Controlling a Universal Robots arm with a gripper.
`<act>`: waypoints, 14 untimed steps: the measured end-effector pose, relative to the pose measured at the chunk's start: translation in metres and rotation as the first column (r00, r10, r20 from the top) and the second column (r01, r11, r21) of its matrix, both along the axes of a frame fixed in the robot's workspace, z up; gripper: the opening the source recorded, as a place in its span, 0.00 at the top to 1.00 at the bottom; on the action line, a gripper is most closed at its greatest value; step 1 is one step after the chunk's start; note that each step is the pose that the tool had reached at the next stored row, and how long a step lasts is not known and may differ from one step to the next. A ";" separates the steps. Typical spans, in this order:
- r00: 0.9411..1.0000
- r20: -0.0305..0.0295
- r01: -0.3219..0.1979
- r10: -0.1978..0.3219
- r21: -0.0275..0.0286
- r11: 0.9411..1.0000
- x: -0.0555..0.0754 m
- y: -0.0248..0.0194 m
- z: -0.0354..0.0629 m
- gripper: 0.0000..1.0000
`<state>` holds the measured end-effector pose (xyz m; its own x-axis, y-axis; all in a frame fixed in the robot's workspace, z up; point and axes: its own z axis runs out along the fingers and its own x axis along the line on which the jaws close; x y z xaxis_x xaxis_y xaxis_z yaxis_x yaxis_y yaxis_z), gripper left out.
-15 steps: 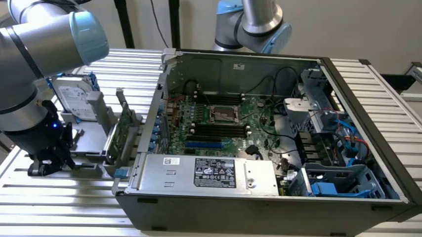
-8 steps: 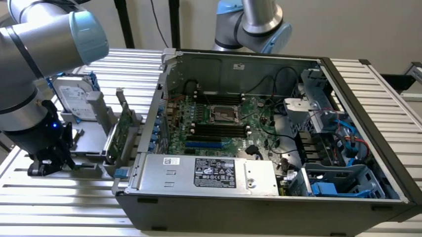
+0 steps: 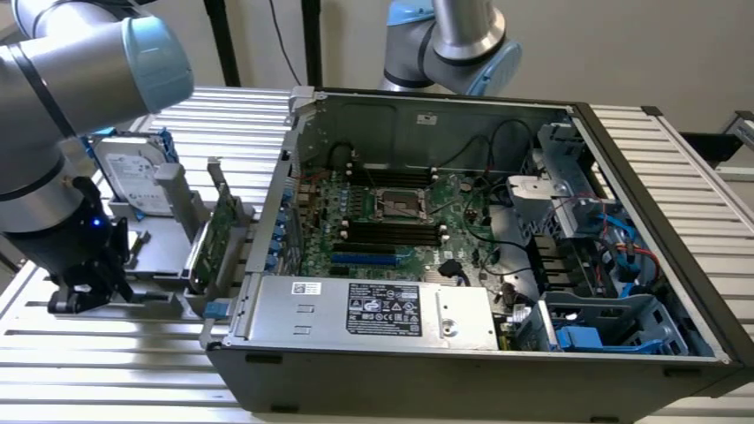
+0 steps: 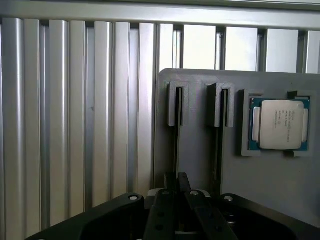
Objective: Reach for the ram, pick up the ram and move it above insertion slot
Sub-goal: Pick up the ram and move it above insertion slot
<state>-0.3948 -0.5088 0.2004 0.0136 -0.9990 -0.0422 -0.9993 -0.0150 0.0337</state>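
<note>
So far only the reach looks done: my tool (image 4: 178,184) is down at the gray holder (image 4: 200,165) on the counter (image 4: 60,125), right at the ram (image 4: 178,125). The ram stands on edge in its groove, the 1 of 2 farther from the CPU (image 4: 280,124). Lift & move above the mobo slots (image 3: 395,231) not done yet. Tool is closed.

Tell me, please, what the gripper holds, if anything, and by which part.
Cannot be told. The gripper is down at the ram standing edge-on in the grey holder; an actual grip isn't visible.
</note>
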 end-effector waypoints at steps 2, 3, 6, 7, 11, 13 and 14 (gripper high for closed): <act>1.000 0.000 0.000 0.000 0.000 1.000 0.000 0.0000 0.0023 0.86; 1.000 0.000 0.000 0.000 0.000 1.000 0.000 0.0000 0.0034 0.86; 1.000 0.000 0.000 0.000 0.000 1.000 0.000 0.0000 0.0073 0.86; 1.000 0.000 0.000 0.000 0.000 1.000 0.000 0.0000 0.0087 0.86; 1.000 0.000 0.000 0.000 0.000 1.000 0.000 0.0000 0.0157 0.86; 1.000 0.000 0.000 0.000 0.000 1.000 0.000 0.0000 0.0205 0.86; 1.000 0.000 0.000 0.000 0.000 1.000 0.000 0.0000 0.0236 0.86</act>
<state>-0.3948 -0.5088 0.2240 0.0136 -0.9990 -0.0422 -0.9993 -0.0150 0.0337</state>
